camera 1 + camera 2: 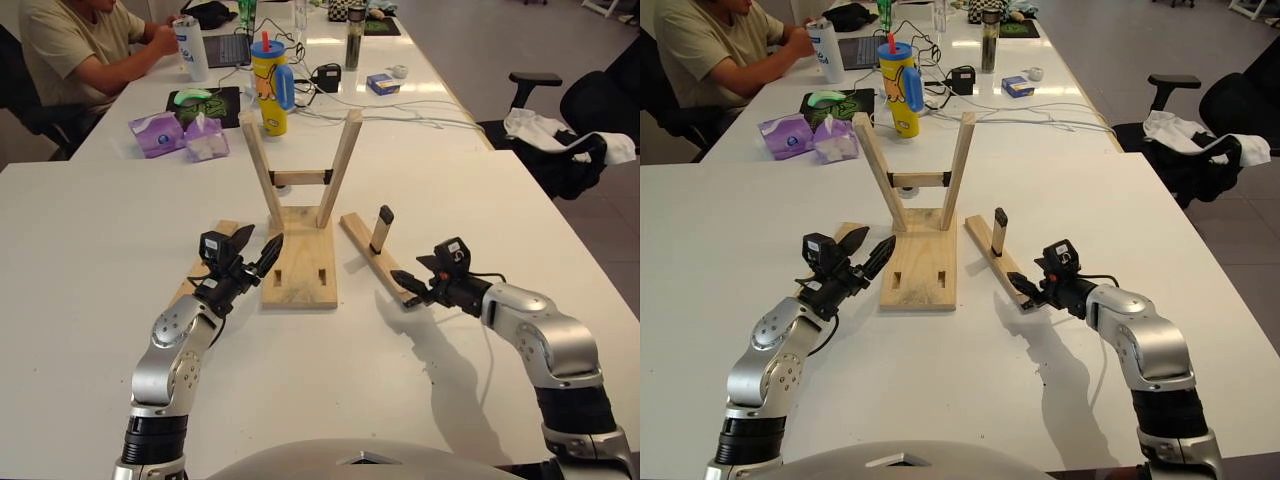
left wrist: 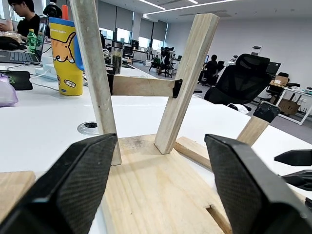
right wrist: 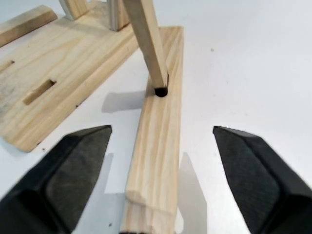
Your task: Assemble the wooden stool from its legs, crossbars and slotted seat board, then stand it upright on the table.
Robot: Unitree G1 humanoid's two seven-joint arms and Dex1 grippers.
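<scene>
Seat board [image 1: 300, 272]: lay flat mid-tabletop [image 1: 90, 240]; two legs [image 1: 339, 165] stood in its far slots, joined by a crossbar [image 1: 300, 177].
Loose leg [image 1: 362, 240]: lay flat just right of the board, a short bar [image 1: 383, 228] upright in it.
Left claw [image 1: 262, 240]: open, at the board's left edge, holding nothing.
Right claw [image 1: 402, 288]: open, fingers either side of the loose leg's near end.

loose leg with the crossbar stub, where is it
In head views the loose leg lies flat on the table right of the seat board, its near end inside the open right gripper.
</scene>
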